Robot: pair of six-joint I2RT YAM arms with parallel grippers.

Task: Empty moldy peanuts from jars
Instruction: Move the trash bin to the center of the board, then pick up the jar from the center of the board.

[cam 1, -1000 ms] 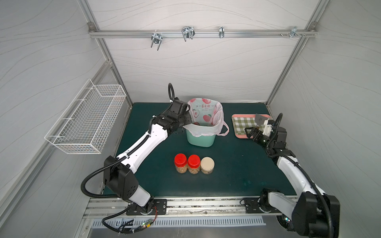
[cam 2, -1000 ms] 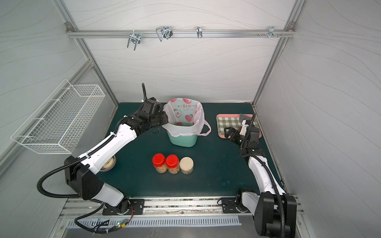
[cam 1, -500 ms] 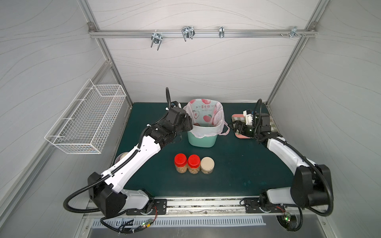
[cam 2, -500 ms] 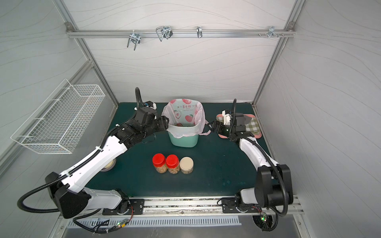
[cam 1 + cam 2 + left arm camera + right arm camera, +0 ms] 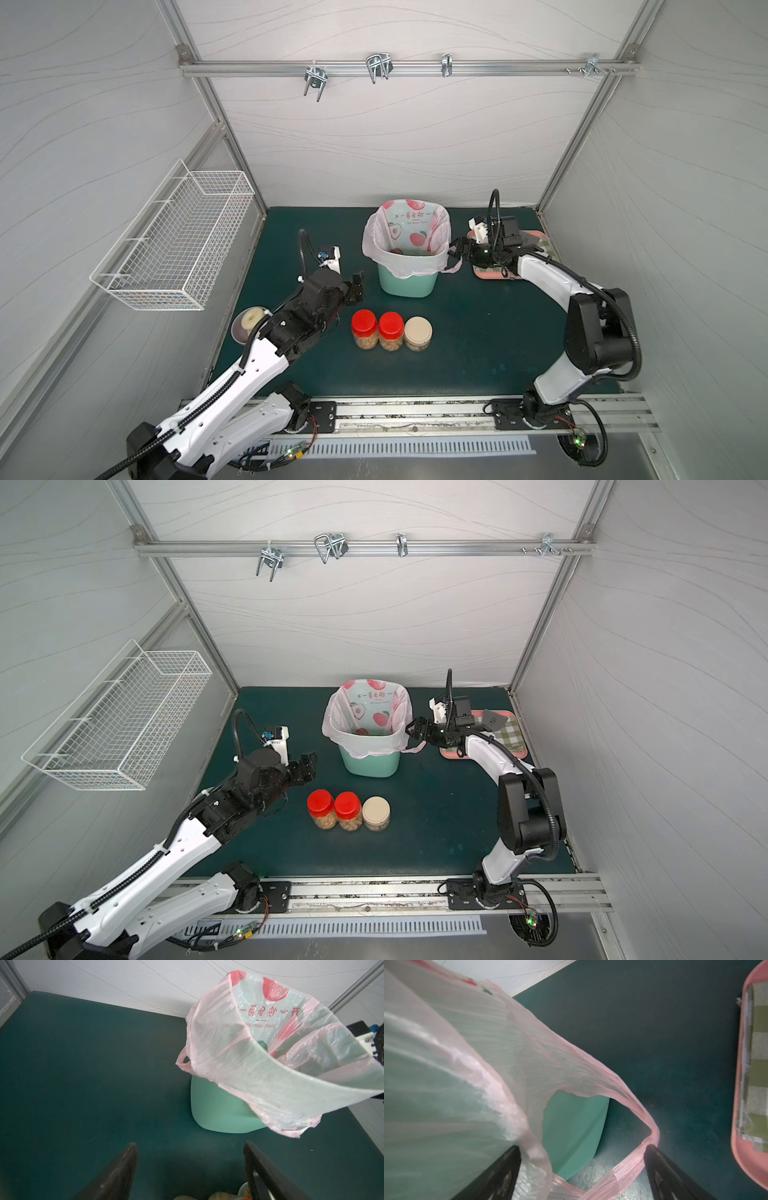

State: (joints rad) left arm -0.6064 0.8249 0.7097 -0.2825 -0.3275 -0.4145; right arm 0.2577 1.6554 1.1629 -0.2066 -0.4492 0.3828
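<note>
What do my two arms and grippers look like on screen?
The left arm and right arm match: glossy white link shells, black joint housings, a black corrugated cable looping along each. The left gripper and right gripper are black with flat tapering fingers; a small white camera mount sits at each wrist.

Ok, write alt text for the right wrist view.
The right gripper, jaws open, straddles the handle loop of the pink bag lining the mint-green bin. Beyond lie the dark green mat and a pink tray holding a checked cloth.
</note>
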